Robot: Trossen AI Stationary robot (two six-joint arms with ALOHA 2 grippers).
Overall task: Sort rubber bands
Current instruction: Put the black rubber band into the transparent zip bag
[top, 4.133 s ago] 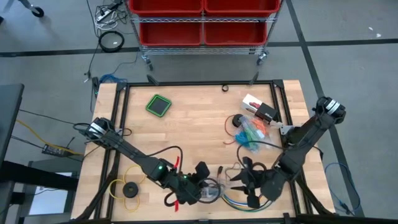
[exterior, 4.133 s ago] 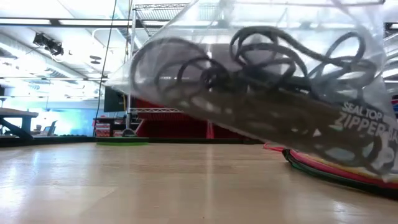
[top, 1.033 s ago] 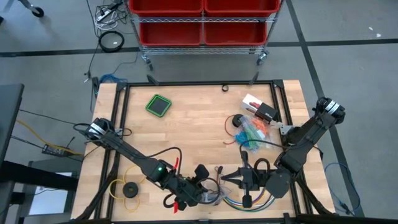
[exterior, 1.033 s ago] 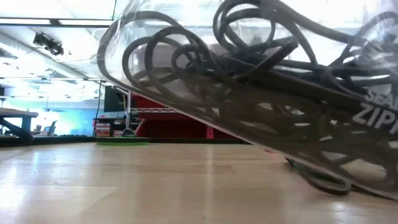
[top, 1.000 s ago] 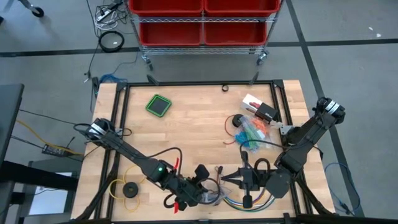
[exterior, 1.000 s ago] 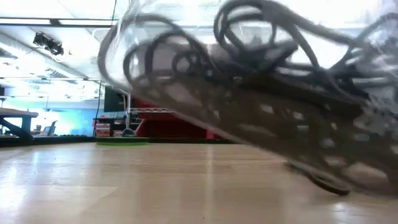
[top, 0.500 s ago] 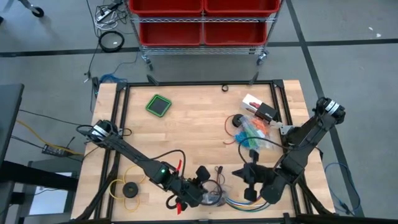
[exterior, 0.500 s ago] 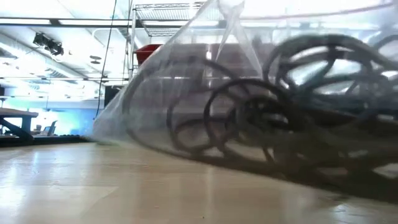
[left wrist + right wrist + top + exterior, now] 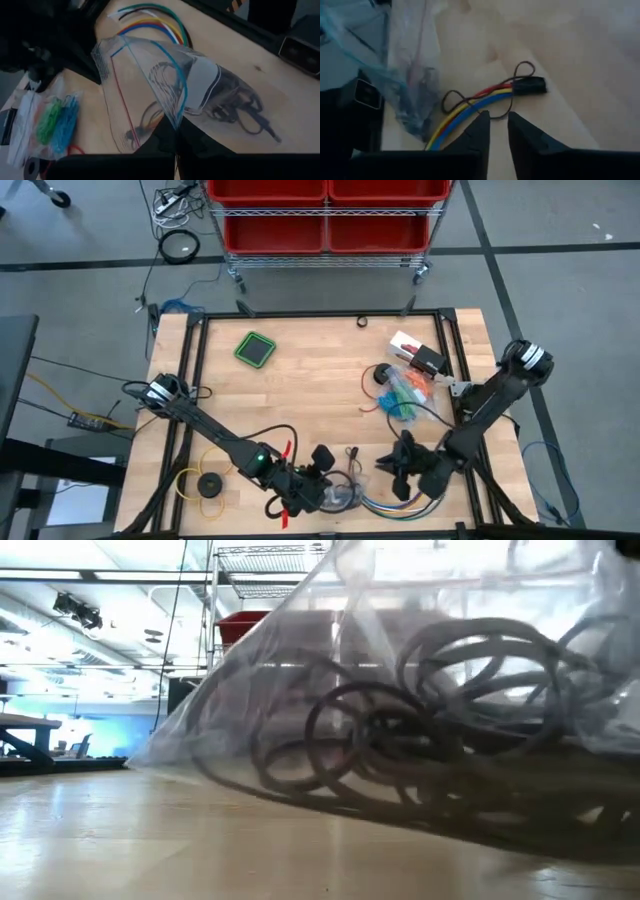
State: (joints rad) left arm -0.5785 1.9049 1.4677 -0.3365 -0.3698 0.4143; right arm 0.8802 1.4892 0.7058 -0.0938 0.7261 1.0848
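A clear zip bag of dark rubber bands hangs near the table's front edge, its underside just above the wood. My left gripper is shut on it. My right gripper stands just to the bag's right, pointing down over the multicoloured cables, its fingers a little apart and touching nothing. Bags of green and blue rubber bands lie farther back on the right. My left gripper pinches the bag's open zip edge between its two fingers, where the blue strip runs down to them. The bag's mouth stands up from the hold, while the part with the dark bands hangs above the table.
Multicoloured cables curve along the front edge under the right gripper. A yellow ring with a black disc lies front left, a green square pad back left, a white box with a dark part back right.
The bag, hanging tilted above the table a second ago, has come down a little but still hangs above the wood. My right gripper has come down beside the bag and tipped down over the cables.
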